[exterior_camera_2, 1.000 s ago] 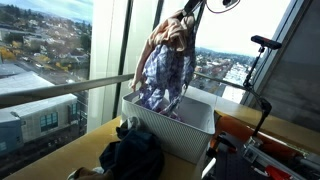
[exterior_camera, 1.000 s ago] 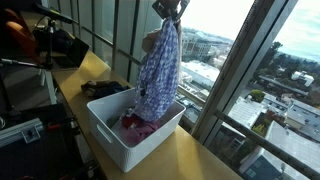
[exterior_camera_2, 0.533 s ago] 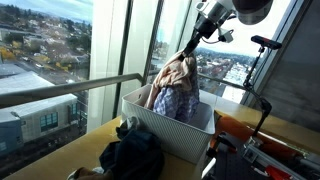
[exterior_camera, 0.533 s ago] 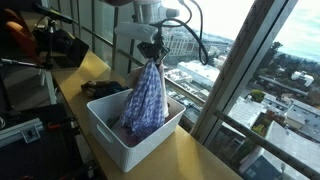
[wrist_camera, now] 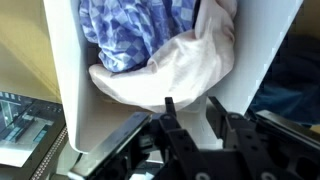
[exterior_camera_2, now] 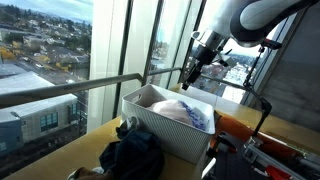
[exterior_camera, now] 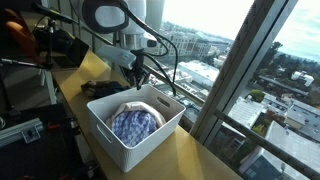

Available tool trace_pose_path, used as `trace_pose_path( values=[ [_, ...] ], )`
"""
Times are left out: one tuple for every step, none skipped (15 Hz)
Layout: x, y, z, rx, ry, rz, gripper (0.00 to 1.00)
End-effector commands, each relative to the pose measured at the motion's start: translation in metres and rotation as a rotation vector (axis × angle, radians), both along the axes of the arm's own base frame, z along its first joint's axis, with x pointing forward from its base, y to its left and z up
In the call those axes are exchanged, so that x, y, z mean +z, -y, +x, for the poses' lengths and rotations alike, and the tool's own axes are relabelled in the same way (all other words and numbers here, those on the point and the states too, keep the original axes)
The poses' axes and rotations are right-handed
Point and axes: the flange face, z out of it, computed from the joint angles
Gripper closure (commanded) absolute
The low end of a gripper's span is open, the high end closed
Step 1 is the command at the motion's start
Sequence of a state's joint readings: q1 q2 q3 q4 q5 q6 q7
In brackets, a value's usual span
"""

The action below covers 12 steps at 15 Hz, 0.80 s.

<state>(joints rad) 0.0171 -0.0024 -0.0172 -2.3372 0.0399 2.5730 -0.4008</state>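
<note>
A white plastic bin (exterior_camera: pixel 128 152) stands on the wooden counter by the window; it also shows in the other exterior view (exterior_camera_2: pixel 165 136) and the wrist view (wrist_camera: pixel 66 70). A blue checked cloth (exterior_camera: pixel 133 123) lies inside it, seen in an exterior view (exterior_camera_2: pixel 192 113) and in the wrist view (wrist_camera: pixel 130 35) beside a cream cloth (wrist_camera: pixel 190 62). My gripper (exterior_camera: pixel 137 73) hovers over the bin's far rim, also in an exterior view (exterior_camera_2: pixel 192 76). In the wrist view its fingers (wrist_camera: pixel 190 106) are apart with nothing between them.
A heap of dark clothes (exterior_camera_2: pixel 130 155) lies on the counter next to the bin, also in an exterior view (exterior_camera: pixel 100 89). Window glass and mullions (exterior_camera: pixel 235 70) run close behind the bin. Camera gear and stands (exterior_camera: pixel 40 45) sit at the counter's end.
The gripper came down with the hanging checked cloth, lowered it into the bin and let it go. The cloth now lies heaped in the bin.
</note>
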Motion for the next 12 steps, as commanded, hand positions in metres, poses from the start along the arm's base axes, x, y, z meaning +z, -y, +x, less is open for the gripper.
trace_pose_path(
  values=[
    [0.015, -0.009, -0.003, 0.006, 0.02, -0.008, 0.32],
    [0.024, -0.015, -0.005, 0.018, 0.036, 0.002, 0.23],
    [0.03, -0.026, -0.005, 0.033, 0.051, 0.009, 0.17],
    [0.034, -0.04, -0.005, 0.051, 0.064, 0.005, 0.08],
    [0.034, -0.063, -0.004, 0.089, 0.078, -0.007, 0.02],
    [0.03, -0.085, -0.003, 0.127, 0.087, -0.016, 0.0],
    [0.028, -0.106, -0.001, 0.167, 0.092, -0.022, 0.0],
    [0.017, -0.132, 0.0, 0.211, 0.101, -0.035, 0.0],
    [0.012, -0.151, 0.001, 0.252, 0.105, -0.05, 0.0],
    [-0.001, -0.174, 0.001, 0.294, 0.114, -0.07, 0.0],
    [-0.012, -0.192, 0.001, 0.329, 0.119, -0.09, 0.0],
    [-0.022, -0.207, 0.001, 0.362, 0.126, -0.111, 0.0]
  ],
)
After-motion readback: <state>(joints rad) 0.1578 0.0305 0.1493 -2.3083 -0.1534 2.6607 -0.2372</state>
